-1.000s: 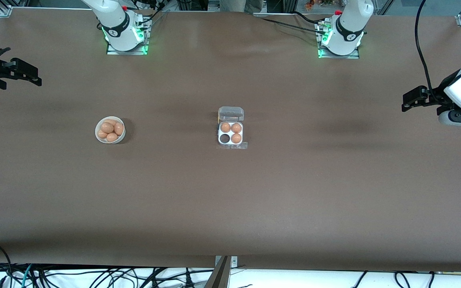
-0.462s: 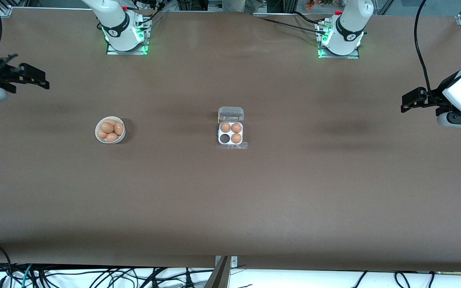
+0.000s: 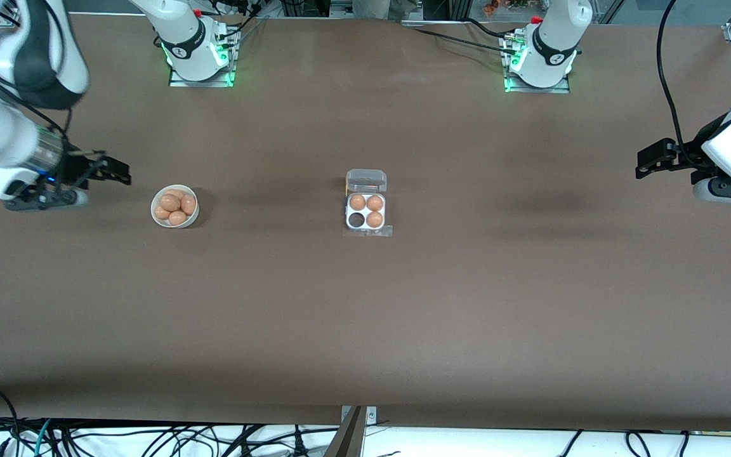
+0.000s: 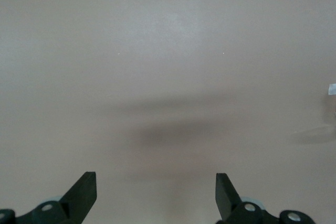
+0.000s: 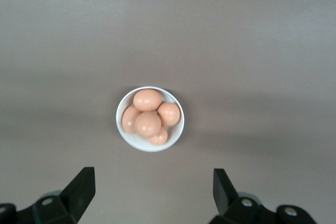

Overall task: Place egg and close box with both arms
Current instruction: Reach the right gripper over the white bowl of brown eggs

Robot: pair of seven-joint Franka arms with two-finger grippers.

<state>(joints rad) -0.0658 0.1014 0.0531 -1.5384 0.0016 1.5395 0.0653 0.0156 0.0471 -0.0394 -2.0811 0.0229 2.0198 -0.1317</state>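
Front view shows the box [image 3: 366,211] sitting near the middle of the brown table [image 3: 365,317], its clear lid [image 3: 366,180] swung back and standing on the edge farther from the camera. Three of its four round cells hold brown eggs; the fourth cell [image 3: 356,219], at about 7 o'clock within the tray, shows dark and holds nothing. A small tab [image 3: 378,231] juts from the box's nearer edge.

At roughly 9 o'clock from the box, toward the right arm's end of the table, stands a round white bowl [image 3: 175,206] with several brown eggs piled in it. The right gripper [image 3: 111,171] hangs just beside that bowl, at about 10 o'clock from it, over bare table and carrying nothing. Right wrist view has the bowl [image 5: 150,119] with its eggs [image 5: 147,99] at 12 o'clock from the two black fingertips [image 5: 84,184], which stand spread wide apart with only table between them.

At about 3 o'clock from the box, well apart from it at the left arm's end of the table, the left gripper [image 3: 651,157] waits over bare table. Left wrist view shows its fingers [image 4: 86,187] likewise parted wide, empty, with a faint shadow on the table surface [image 4: 168,51] at 12 o'clock from them.
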